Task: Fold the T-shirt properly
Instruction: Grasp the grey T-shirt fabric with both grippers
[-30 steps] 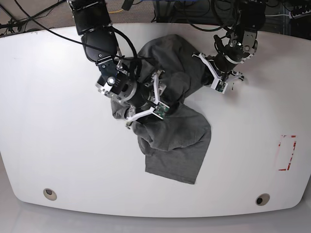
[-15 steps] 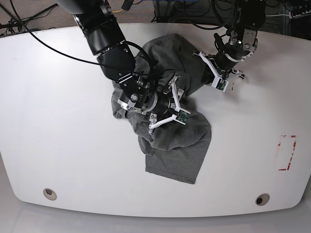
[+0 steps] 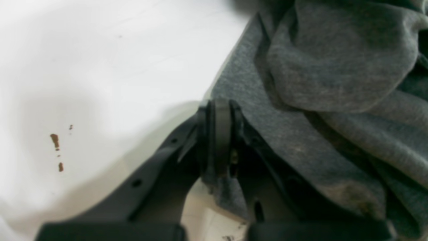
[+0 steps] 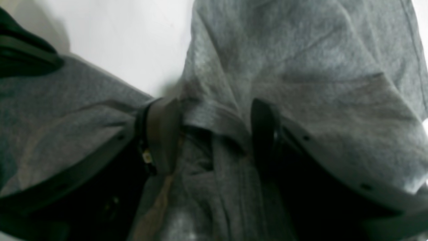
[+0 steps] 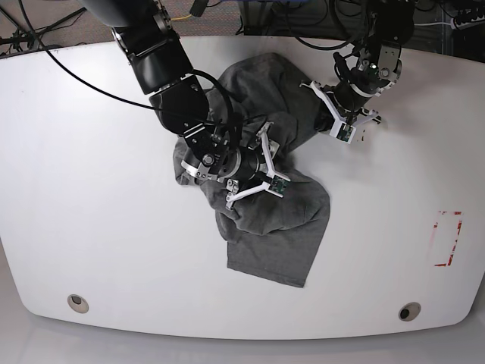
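Note:
The grey T-shirt (image 5: 276, 227) lies crumpled in the middle of the white table (image 5: 91, 189). My left gripper (image 5: 327, 121) is at the shirt's back right edge. In the left wrist view it (image 3: 219, 134) is shut, with the shirt's edge (image 3: 267, 117) pinched between its pads. My right gripper (image 5: 269, 161) is over the middle of the shirt. In the right wrist view it (image 4: 212, 134) is open, and its two fingers (image 4: 160, 134) stand on either side of a raised fold of the fabric (image 4: 301, 67).
A red rectangular mark (image 5: 447, 239) is on the table at the right. Small brown specks (image 3: 55, 140) lie on the table beside the left gripper. Two round holes (image 5: 76, 302) sit near the front edge. Cables hang behind the back edge.
My right gripper has moved right, from the shirt's left side onto its middle, then down, still open. My left gripper has stayed at the shirt's back right edge.

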Robot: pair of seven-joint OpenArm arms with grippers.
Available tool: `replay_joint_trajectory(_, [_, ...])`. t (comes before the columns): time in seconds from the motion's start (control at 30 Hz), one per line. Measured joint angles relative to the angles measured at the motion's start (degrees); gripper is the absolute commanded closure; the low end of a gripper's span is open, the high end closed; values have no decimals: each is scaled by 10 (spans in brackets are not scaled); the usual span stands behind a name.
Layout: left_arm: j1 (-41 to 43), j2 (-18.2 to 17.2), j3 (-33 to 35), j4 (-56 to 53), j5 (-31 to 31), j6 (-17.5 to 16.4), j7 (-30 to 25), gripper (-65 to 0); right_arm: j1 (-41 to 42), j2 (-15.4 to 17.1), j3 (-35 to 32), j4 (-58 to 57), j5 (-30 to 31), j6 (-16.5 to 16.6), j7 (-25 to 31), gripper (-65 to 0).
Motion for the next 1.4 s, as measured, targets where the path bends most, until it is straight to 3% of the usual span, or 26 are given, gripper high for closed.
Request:
replay_joint_trajectory(0.17, [0, 1, 0, 0, 0, 0, 0, 0, 0, 1, -59, 0, 1, -1, 0, -328])
replay_joint_trajectory(0.47, [0, 1, 1, 0, 0, 0, 0, 0, 16, -1, -58, -43, 1, -6, 7, -328])
replay_joint_trajectory(0.67, [0, 0, 2, 0, 0, 0, 0, 0, 32, -1, -58, -75, 2, -61, 47, -328])
replay_joint_trajectory(1.2, [0, 0, 3, 0, 0, 0, 0, 0, 43, -1, -58, -82, 2, -67, 45, -317])
replay_joint_trajectory(1.27, [0, 0, 3, 0, 0, 0, 0, 0, 43, -1, -58, -82, 2, -67, 46, -287])
replay_joint_trajectory(1.4, [0, 0, 3, 0, 0, 0, 0, 0, 43, -1, -58, -82, 2, -67, 45, -90])
